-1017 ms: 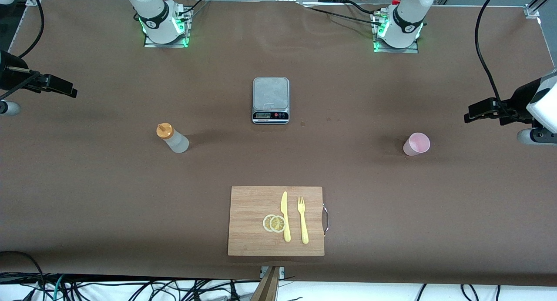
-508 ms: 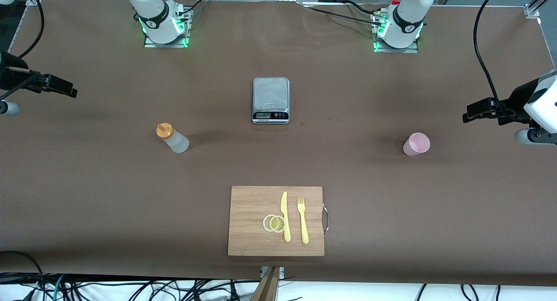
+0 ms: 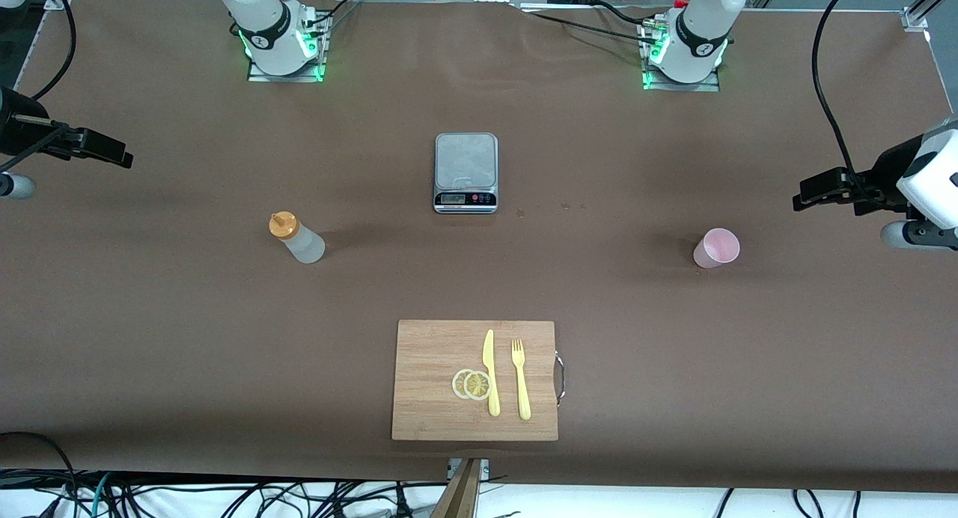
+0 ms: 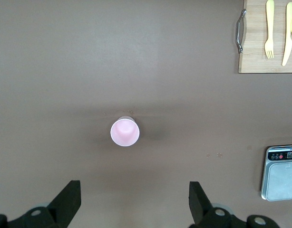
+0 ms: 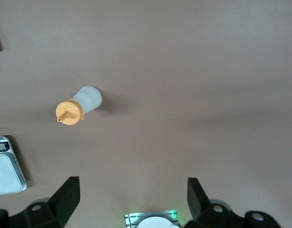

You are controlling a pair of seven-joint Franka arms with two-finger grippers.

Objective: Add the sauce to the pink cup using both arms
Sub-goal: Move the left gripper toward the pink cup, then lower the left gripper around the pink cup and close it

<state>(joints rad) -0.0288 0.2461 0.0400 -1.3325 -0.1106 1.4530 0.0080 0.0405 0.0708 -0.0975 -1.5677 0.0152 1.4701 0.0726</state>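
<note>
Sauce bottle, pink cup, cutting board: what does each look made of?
Sauce bottle: probably soft plastic, a cloudy, see-through whitish body with an opaque orange cap.
Pink cup: likely thin plastic, pale, matte and evenly coloured.
Cutting board: looks like wood or bamboo, with tan grain in strips; the handle at its edge shines like metal.

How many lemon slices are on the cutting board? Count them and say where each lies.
2. Both lemon slices lie overlapping on the cutting board, beside the yellow knife, toward the right arm's end. None seems hidden.

Matt brown table covering (image 3: 673,368); grainy wooden board (image 3: 434,353); translucent plastic sauce (image 3: 298,238); brushed-metal scale (image 3: 465,161)
</note>
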